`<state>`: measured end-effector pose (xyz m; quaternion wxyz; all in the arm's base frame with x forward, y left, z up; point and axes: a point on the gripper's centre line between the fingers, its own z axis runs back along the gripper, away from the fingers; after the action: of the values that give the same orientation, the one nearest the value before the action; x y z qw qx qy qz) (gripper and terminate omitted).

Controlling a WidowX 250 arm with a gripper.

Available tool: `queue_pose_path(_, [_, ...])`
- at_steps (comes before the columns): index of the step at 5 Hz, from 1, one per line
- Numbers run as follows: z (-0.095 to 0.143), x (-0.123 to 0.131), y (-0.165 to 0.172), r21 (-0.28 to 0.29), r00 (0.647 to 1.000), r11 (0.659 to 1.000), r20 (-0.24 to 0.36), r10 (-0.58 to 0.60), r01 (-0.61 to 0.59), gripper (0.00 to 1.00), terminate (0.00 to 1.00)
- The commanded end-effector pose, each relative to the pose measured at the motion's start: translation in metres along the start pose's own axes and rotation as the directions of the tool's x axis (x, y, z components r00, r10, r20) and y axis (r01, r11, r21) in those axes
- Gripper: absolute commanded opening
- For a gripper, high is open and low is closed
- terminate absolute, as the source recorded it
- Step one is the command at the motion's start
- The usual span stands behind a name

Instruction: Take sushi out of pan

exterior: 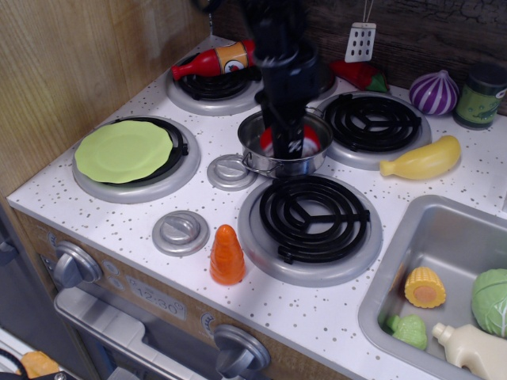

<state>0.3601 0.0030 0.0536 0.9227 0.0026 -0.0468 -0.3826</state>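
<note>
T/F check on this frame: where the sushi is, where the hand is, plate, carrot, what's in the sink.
1. The sushi is inside the pan. True.
2. The hand is over the green plate. False: it reaches down into the pan; the green plate sits on the left burner with nothing on it.
3. The orange carrot stands upright on the counter, in front of the pan. True.
4. The sink is empty. False: the sink holds corn, a cabbage and a cream bottle, among other toys.
5. The yellow squash lies in the pan. False: it lies on the counter, to the right of the back burner.
</note>
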Motion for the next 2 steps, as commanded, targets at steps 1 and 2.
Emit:
queue_pose_path(1, [0.054, 0.017, -0.034, 0.063, 0.981, 0.979, 0.012, 0.195, -0.195, 0.00, 0.00])
queue_pose_path(2, [0.019, 0.016, -0.070, 0.031, 0.934, 0.937, 0.098, 0.344, -0.348, 0.00, 0.00])
